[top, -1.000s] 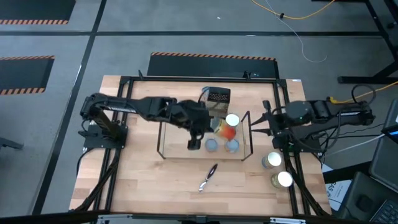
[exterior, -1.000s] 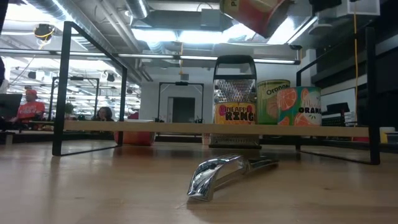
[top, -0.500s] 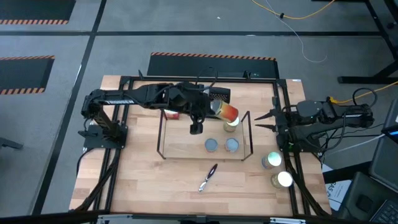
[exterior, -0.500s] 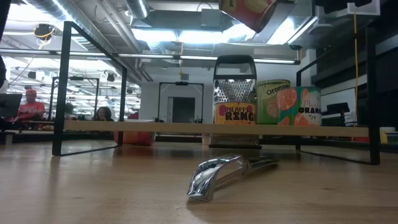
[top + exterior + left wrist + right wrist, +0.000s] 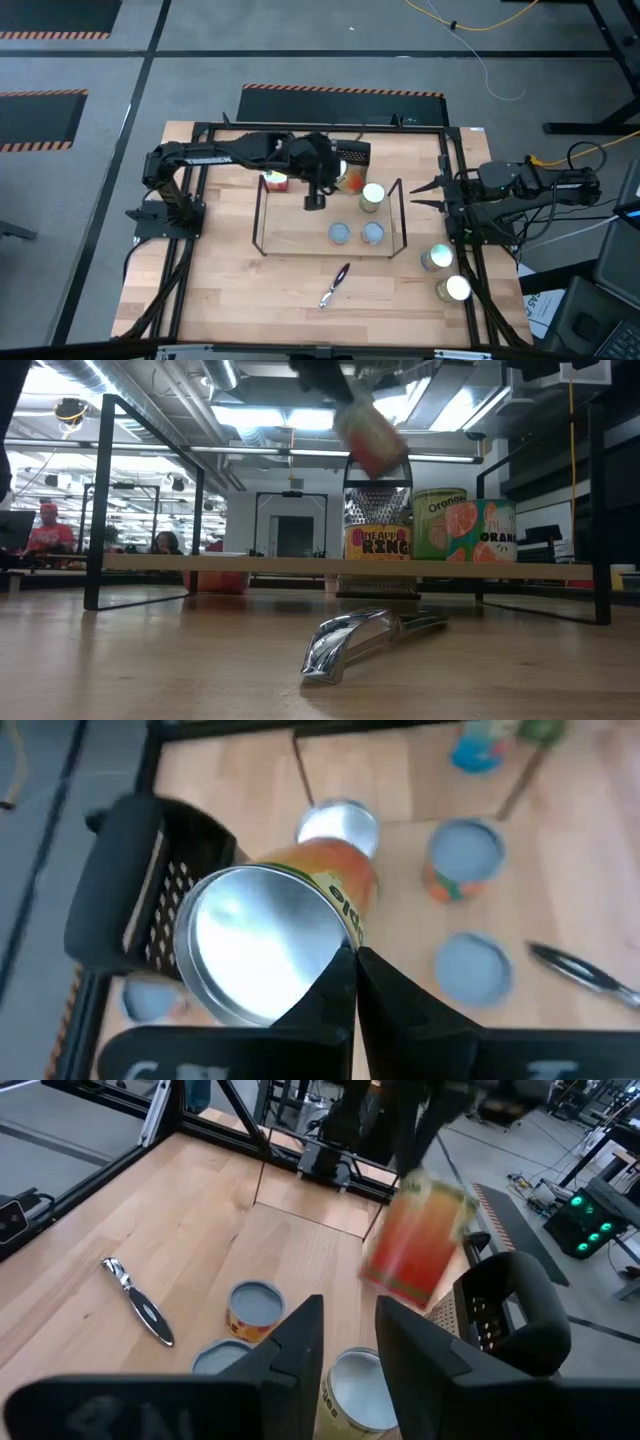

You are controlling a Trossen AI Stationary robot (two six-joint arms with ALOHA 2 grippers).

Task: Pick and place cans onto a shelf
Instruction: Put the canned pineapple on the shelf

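My left gripper (image 5: 332, 180) is shut on a red-labelled can (image 5: 348, 178) in the air over the far side of the shelf (image 5: 290, 238), a black wire rack with a wooden board. The can shows blurred in the low view (image 5: 370, 435) and in the right wrist view (image 5: 412, 1245). Three cans stand upright on the board: a silver-topped one (image 5: 372, 195) and two pale-blue-topped ones (image 5: 341, 233) (image 5: 372, 233). My right gripper (image 5: 418, 190) waits open and empty at the shelf's right end. My left gripper holds the red-labelled can at the rim of its silver top (image 5: 325, 955), with the fingers (image 5: 340, 985) close together there; how they grip the rim is hidden. The can hangs tilted below the gripper (image 5: 420, 1175), clear of the shelf and the other cans.
A dark perforated grater (image 5: 352, 155) stands just beyond the shelf, close to the held can. Another can (image 5: 275, 181) stands behind the shelf's far left corner. Two cans (image 5: 437, 258) (image 5: 455, 289) stand on the table at the right. A metal peeler (image 5: 335, 285) lies in front of the shelf.
My left gripper has carried the red-labelled can from over the shelf's board toward the table's far edge and a little left. The can has stayed tilted and clear of the shelf, and now hangs beside the grater.
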